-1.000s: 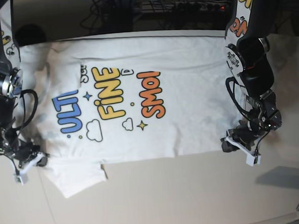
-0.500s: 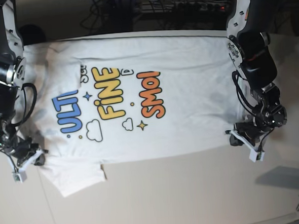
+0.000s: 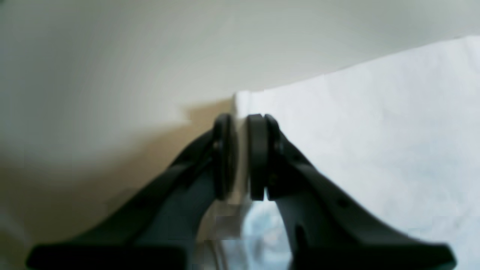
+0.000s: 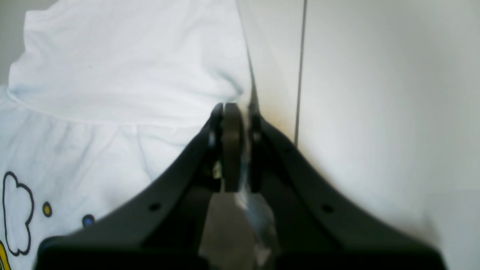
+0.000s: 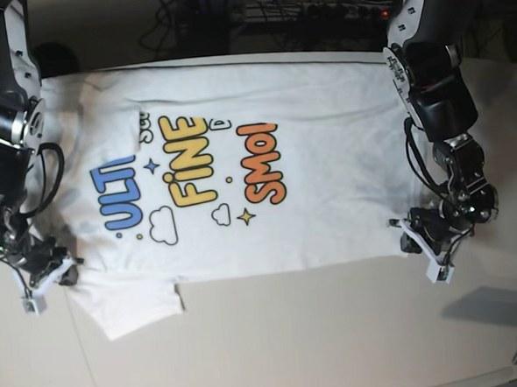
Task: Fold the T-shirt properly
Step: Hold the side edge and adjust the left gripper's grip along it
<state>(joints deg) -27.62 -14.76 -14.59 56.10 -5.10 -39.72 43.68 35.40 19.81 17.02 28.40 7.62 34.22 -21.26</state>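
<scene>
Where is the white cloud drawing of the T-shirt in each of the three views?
Base: the cloud is left of centre, under the blue letters.
Right wrist: the cloud is at the lower left edge, near a yellow dot.
Left wrist: not in it; only plain white cloth.
Shared landmark: the T-shirt, present in every view.

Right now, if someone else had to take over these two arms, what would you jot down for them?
Left gripper: shut on the T-shirt, pinching one near-edge corner.
Right gripper: shut on the near-edge corner at the sleeve end.
The T-shirt lies spread print-up on the table; one sleeve sticks out toward the camera.
Done: both corners gripped.
Left: no fold of the body is visible yet.
</scene>
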